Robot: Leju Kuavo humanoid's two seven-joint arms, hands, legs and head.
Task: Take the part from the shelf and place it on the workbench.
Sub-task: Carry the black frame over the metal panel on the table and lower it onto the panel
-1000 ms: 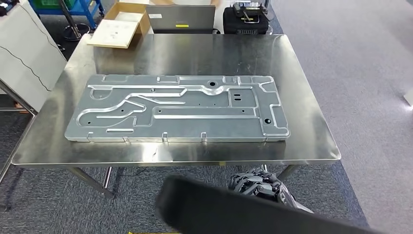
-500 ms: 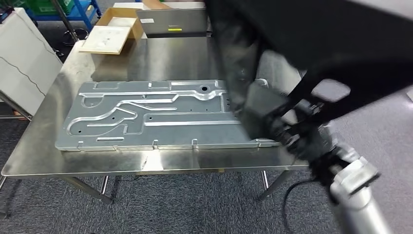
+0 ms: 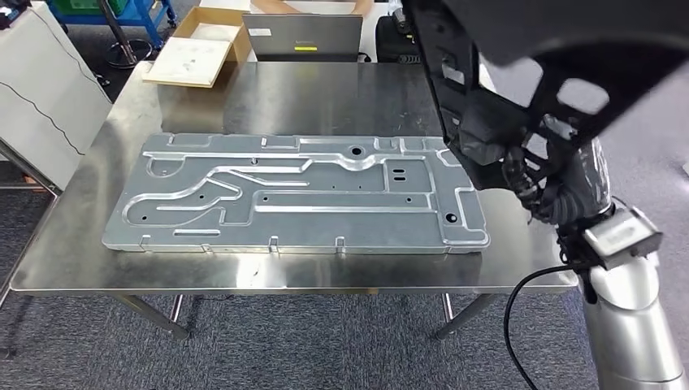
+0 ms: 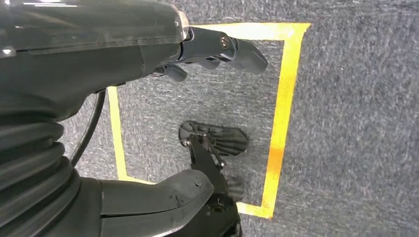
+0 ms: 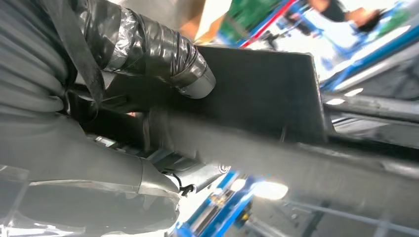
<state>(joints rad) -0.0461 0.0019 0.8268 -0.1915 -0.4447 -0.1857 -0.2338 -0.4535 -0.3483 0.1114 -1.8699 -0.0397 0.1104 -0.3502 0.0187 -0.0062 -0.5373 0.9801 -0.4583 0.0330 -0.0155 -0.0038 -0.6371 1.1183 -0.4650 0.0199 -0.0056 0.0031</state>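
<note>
A: Note for the log. Right hand (image 3: 561, 191) is up at the right end of the workbench (image 3: 341, 97), fingers wrapped around a long black part (image 3: 569, 49), which hangs in the air above the table's far right corner, not resting on anything.

B: Confirmed in the right wrist view: thumb (image 5: 163, 49) pressed flat on the dark panel, part (image 5: 257, 94) clamped under it. Blurred, so I can't read the exact finger placement.

A: Left hand (image 4: 148, 98) hangs low over grey carpet (image 4: 346, 123) with a yellow tape square (image 4: 284, 98). Fingers apart, holding nothing.

B: The big stamped metal plate (image 3: 301, 195) takes most of the bench top. Bare steel shows along the back and at the right edge.

A: So my judgement: carrying and turning the raised part is the step in hand. Then lower slowly, keep the part level, and aim for the bare strip behind the plate rather than across its ribs.

B: Agreed. Risk is the long end swinging into the laptop (image 3: 305, 36) or the cardboard box (image 3: 199, 49) at the far side. Let go only once the part sits flat.
</note>
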